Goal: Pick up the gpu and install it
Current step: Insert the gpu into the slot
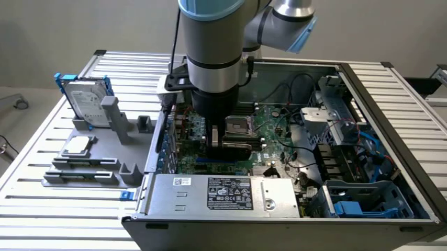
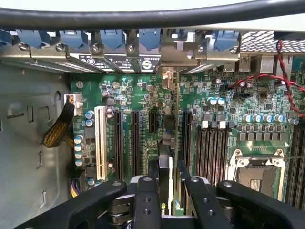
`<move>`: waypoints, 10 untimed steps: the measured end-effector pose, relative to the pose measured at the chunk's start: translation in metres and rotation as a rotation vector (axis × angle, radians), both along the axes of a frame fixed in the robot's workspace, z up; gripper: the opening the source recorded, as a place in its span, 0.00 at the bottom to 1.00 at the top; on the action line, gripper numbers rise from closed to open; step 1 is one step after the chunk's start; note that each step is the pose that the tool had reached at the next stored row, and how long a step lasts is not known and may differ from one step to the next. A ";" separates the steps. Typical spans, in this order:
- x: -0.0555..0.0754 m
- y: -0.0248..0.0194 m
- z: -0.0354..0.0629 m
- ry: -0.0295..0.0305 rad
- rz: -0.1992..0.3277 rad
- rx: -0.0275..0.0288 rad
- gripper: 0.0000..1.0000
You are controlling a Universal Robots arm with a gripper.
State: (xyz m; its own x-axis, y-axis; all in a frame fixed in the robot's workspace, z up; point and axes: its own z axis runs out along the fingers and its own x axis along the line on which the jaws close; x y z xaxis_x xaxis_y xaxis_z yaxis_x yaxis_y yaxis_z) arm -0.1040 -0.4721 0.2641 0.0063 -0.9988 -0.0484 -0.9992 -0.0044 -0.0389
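**Clerk:** Entry one, gripper (image 1: 222, 137). Condition?

**Checker:** Clamped on the gpu (image 1: 236, 150). In the wrist view the fingers (image 2: 145, 200) press against either face of the card, which is seen edge-on and upright.

**Clerk:** Location of the gpu?

**Checker:** Centre of the exterior view, inside the computer case (image 1: 391, 99) and low over the motherboard (image 1: 276, 123). In the frame it sits just above the power supply (image 1: 223, 194). I cannot tell whether its lower edge has met a slot.

**Clerk:** Entry two, hazards. List them.

**Checker:**
- **Misalignment.** The black expansion slots (image 2: 135, 138) lie close side by side, with a white slot (image 2: 100, 138) beyond them. In my judgement, a card slightly off line or tilted would ride on a slot wall or drop towards the neighbouring slot. Pressing down then could flex the board or harm the contacts.
- **The bracket.** The card's silver end bracket (image 2: 167, 76) stands at the rear wall by the blue latches (image 2: 112, 38). If it snagged there, the card would be cocked at an angle.
- **Slip.** The hold is on two thin faces. Resistance from the slot might push the card up through the fingers.
- **Wiring.** The red and black wires (image 2: 267, 78) lie apart from the card, so I rate that risk low.

**Clerk:** Items not concerned?

**Checker:** The hard drive (image 1: 87, 99) in its blue frame and the small silver chip (image 1: 77, 146). Both are on the grey holder (image 1: 104, 157) at the exterior view's left, well apart from the gripper.
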 end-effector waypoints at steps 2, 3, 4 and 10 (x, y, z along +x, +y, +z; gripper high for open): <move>0.000 -0.0001 -0.0008 0.0002 0.002 0.0003 0.26; 0.000 -0.0001 -0.0011 0.0004 0.003 0.0006 0.26; 0.000 -0.0001 -0.0014 0.0004 0.004 0.0010 0.26; 0.000 0.0001 -0.0027 0.0004 0.012 0.0046 0.26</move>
State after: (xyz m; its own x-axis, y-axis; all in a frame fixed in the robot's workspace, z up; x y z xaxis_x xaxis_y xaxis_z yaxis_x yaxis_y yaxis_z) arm -0.1040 -0.4720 0.2614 0.0184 -0.9984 -0.0529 -0.9991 -0.0164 -0.0386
